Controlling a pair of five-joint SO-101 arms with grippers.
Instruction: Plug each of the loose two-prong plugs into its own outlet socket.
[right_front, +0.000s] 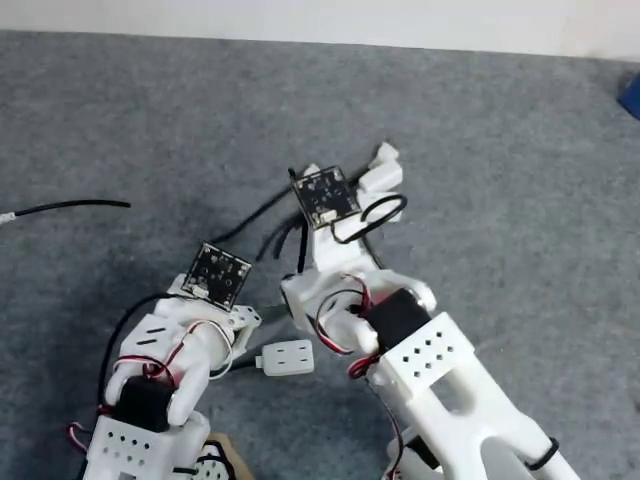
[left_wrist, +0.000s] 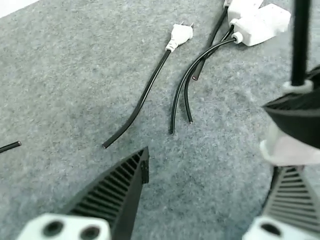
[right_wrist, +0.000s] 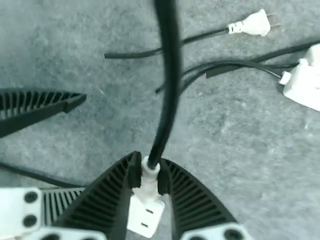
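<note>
The right tool (right_wrist: 149, 166) clamps the neck of a white plug on black cord (right_wrist: 169, 75), likely steadying it for mating. The left tool (left_wrist: 215, 167) gapes wide, empty, beside that plug; the loose white two-prong plug (left_wrist: 181, 34) lies well beyond it.

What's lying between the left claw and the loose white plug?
Left wrist view: grey carpet and the black cable from that plug, its end stopping short of the open claw.
</note>
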